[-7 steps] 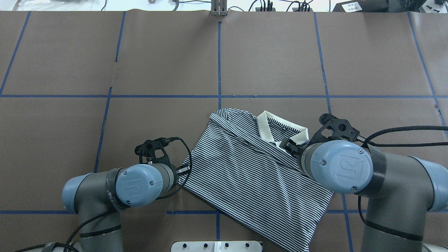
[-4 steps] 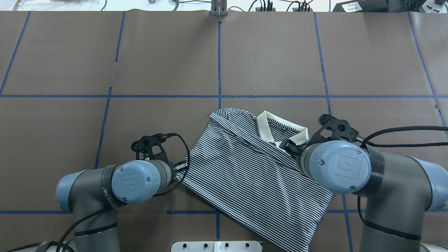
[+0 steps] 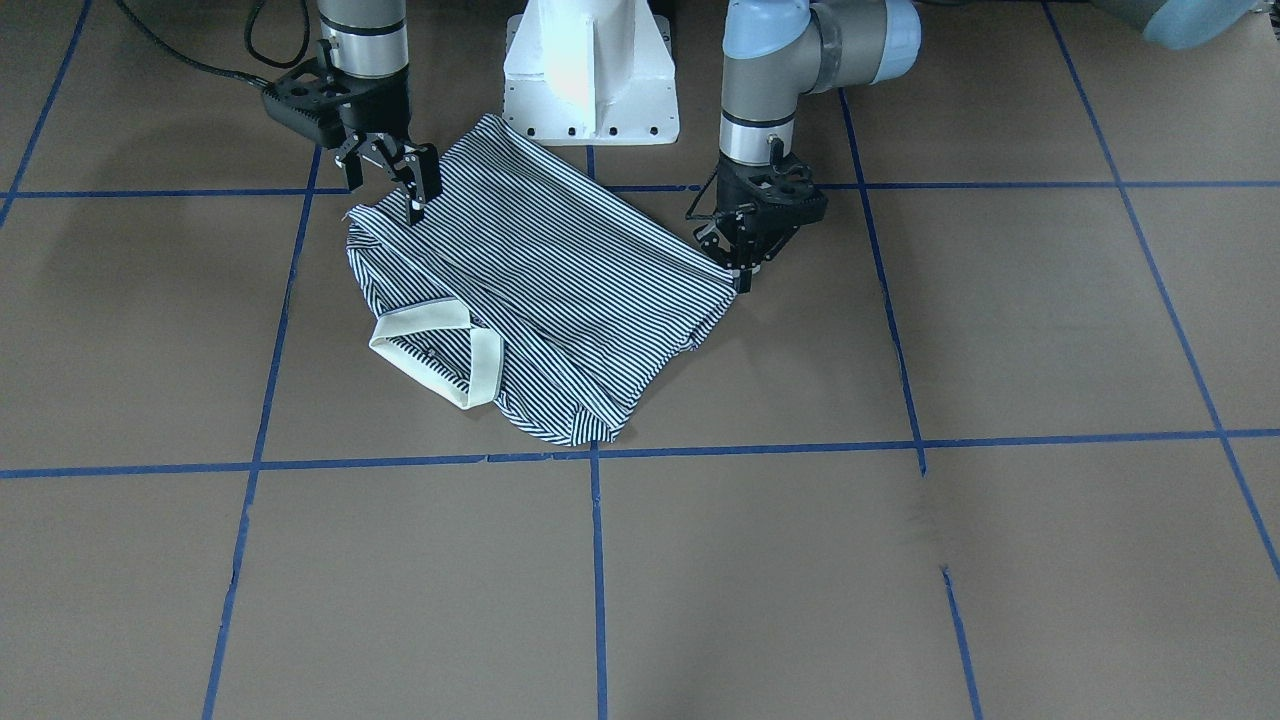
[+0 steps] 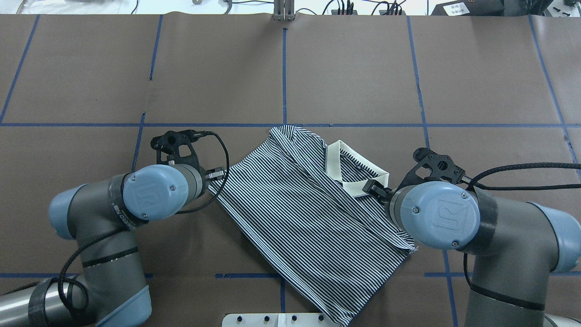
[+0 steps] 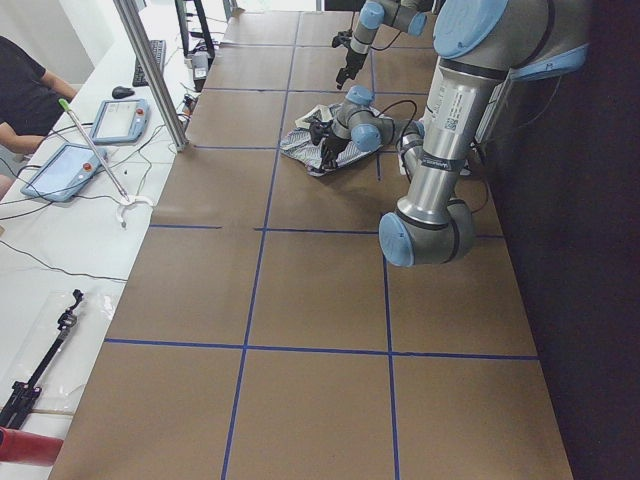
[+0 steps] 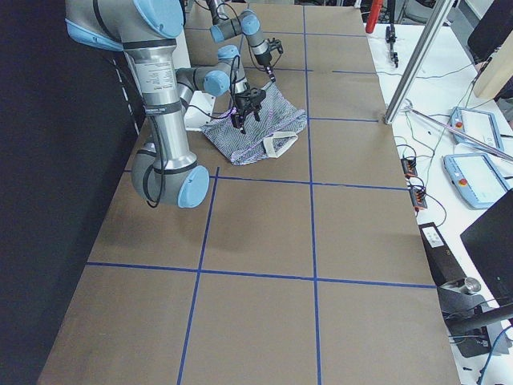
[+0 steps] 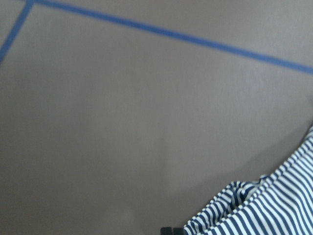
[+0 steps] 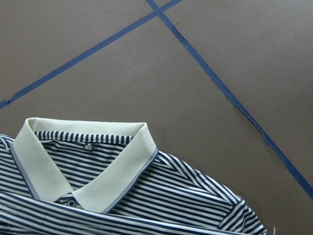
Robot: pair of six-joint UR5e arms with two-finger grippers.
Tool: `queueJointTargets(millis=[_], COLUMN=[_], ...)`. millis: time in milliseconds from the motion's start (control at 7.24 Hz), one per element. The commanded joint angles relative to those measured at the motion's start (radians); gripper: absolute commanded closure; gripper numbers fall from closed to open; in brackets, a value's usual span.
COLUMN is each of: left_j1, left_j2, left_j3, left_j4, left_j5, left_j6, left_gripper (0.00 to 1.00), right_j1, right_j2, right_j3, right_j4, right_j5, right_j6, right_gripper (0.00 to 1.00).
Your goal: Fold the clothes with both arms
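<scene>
Brown taped table, striped polo shirt lower center overhead. Left gripper pinching shirt's edge; right gripper spread wide above it. One-sided pull risks skewing, bunching the fold.

Grey arms, light-blue joint caps

A brown table marked with blue tape lines is carrying the load. The striped polo shirt is lying on it, partly folded, its cream collar facing up.
</scene>
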Motion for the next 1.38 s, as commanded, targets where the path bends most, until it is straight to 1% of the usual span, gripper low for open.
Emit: queueJointTargets(millis=[0, 276, 415, 553, 691, 829, 967, 1105, 1244], left_j1=[-0.134, -0.261, -0.306, -0.336, -0.341, -0.344, -0.343, -0.332, -0.331], left_j2=[-0.055, -0.274, -0.339, -0.350, -0.350, -0.317, -0.252, -0.149, -0.031], left_j3=[0.234, 0.609, 0.763, 0.841, 0.832, 0.755, 0.637, 0.467, 0.309], left_j4=[-0.280, -0.464, -0.547, -0.622, -0.631, -0.628, -0.629, -0.619, -0.619], left_j5=[0.004, -0.004, -0.009, -0.012, -0.048, -0.068, -0.114, -0.193, -0.269], left_j6=[0.106, 0.140, 0.180, 0.205, 0.203, 0.199, 0.194, 0.162, 0.151], left_gripper=[1.00, 1.00, 1.00, 1.00, 0.64, 0.53, 0.49, 0.49, 0.49], right_j1=[0.009, 0.007, 0.007, 0.006, 0.004, 0.004, 0.003, 0.001, -0.005], right_j2=[0.000, 0.001, 0.001, 0.001, 0.003, 0.022, 0.044, 0.090, 0.133], right_j3=[-0.002, 0.001, 0.001, 0.001, 0.001, -0.006, -0.044, -0.116, -0.185], right_j4=[0.000, 0.000, 0.000, 0.002, 0.002, 0.032, 0.092, 0.185, 0.216], right_j5=[0.003, 0.005, 0.003, 0.002, -0.001, 0.002, 0.000, 0.002, 0.005], right_j6=[-0.026, -0.035, -0.035, -0.037, -0.035, -0.038, -0.048, -0.064, -0.086], right_gripper=[0.00, 0.00, 0.00, 0.00, 0.00, 0.00, 0.00, 0.00, 0.00])
